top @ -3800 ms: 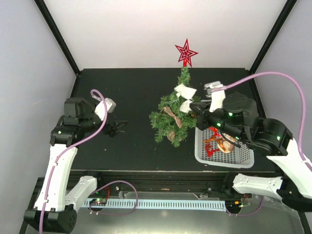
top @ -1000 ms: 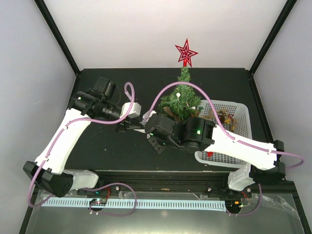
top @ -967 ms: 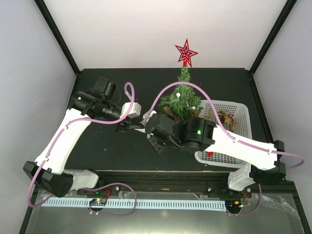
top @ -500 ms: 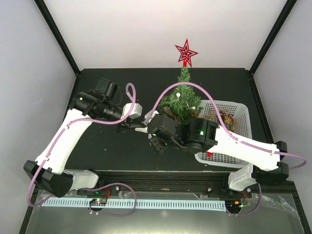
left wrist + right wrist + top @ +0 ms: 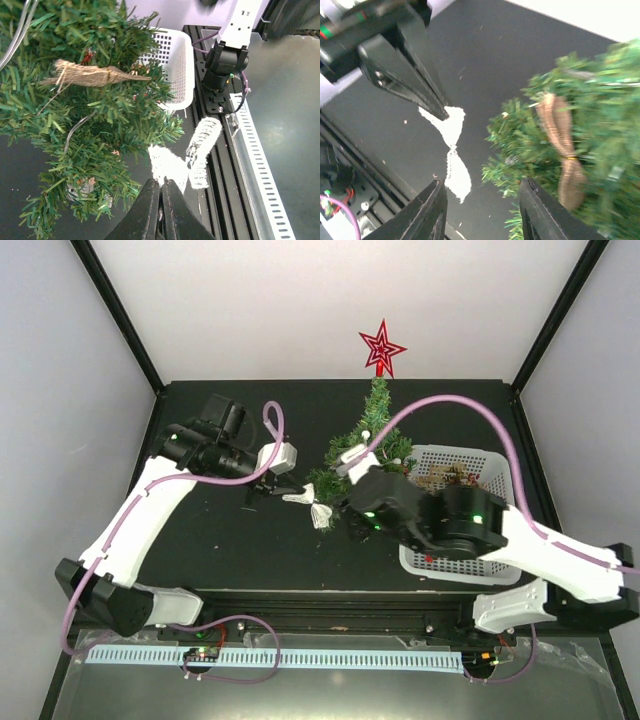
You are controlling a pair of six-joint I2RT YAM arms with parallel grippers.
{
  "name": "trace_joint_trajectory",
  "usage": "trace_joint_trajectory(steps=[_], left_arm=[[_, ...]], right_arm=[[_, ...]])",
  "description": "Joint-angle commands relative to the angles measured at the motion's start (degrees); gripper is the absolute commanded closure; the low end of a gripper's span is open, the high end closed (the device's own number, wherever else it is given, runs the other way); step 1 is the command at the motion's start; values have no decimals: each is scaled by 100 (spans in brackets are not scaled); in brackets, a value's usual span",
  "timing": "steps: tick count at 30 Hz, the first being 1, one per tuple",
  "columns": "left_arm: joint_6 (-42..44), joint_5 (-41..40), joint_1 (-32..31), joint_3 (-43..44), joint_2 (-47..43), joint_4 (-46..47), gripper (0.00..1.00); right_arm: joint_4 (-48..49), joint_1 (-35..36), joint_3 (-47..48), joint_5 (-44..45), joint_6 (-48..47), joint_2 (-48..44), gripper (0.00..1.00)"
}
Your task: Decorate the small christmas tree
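Hanging the white bow (image 5: 318, 510) well means the left gripper (image 5: 161, 187), jaws pinched shut on 1 lobe, carrying it to a firm outer branch of the small christmas tree (image 5: 365, 455), clear of the burlap bow (image 5: 565, 145). The right gripper (image 5: 482, 185) hovers empty, jaws partly apart. The tree stands mid-worktop (image 5: 220, 540), matte black, beside a white basket (image 5: 470, 565); pale walls enclose it.
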Motion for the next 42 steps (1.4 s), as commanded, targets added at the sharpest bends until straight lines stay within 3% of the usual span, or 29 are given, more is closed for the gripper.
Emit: trace_joint_trajectory(steps=[1, 8, 15, 21, 42], left_arm=[[-197, 15, -16, 362, 358, 166, 98], [-768, 99, 158, 924, 1076, 452, 98], [-645, -58, 175, 1695, 1815, 73, 98], [-688, 1, 222, 1675, 1942, 431, 98], [-64, 590, 204, 1520, 2508, -9, 98]], right_arm=[[365, 25, -176, 925, 218, -747, 58], [537, 28, -516, 1488, 332, -1510, 55], [516, 25, -703, 1570, 387, -1588, 55], [620, 29, -719, 1625, 242, -1590, 55], [640, 24, -788, 1703, 300, -1587, 55]])
